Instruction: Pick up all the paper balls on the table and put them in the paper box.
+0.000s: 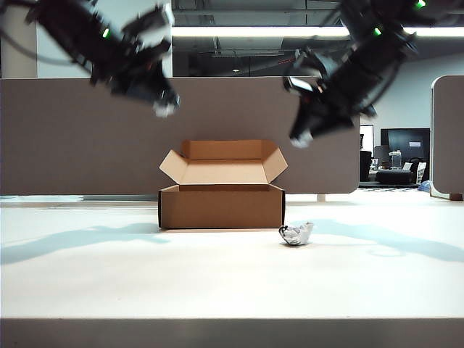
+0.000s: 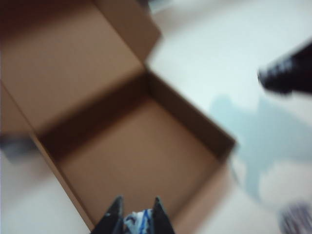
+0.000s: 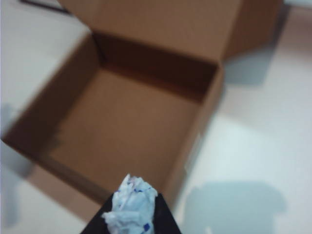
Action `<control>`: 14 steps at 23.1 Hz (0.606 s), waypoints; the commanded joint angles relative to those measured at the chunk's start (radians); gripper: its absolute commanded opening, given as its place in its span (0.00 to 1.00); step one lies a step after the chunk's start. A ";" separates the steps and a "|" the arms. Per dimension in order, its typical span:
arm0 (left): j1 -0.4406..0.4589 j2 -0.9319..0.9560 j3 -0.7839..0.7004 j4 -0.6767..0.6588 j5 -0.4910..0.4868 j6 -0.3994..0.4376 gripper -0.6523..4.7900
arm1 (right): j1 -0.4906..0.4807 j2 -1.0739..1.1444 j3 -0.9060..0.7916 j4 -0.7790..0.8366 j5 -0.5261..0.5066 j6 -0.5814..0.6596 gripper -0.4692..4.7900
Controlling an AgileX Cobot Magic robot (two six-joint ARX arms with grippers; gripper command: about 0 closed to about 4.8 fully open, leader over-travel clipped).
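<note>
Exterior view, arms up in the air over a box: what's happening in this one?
Both grippers are raised above the open brown cardboard box, each shut on a crumpled white paper ball. The left gripper holds one ball and the right gripper another. The wrist views show the box empty so far. A third paper ball lies on the off-white table, by the box's right front corner.

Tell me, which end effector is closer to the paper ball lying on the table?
Right. The right end effector hangs towards the same side of the box as the loose paper ball. The left end effector is high over the paper box's far side.
</note>
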 commanded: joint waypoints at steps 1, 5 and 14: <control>0.001 0.116 0.183 0.021 -0.029 -0.021 0.22 | 0.034 0.086 0.185 -0.008 -0.064 0.030 0.28; 0.000 0.224 0.303 -0.008 -0.028 -0.031 0.29 | 0.077 0.178 0.326 -0.053 -0.063 0.035 0.28; 0.000 0.323 0.403 -0.086 -0.029 -0.045 0.42 | 0.096 0.258 0.382 -0.088 -0.006 0.042 0.61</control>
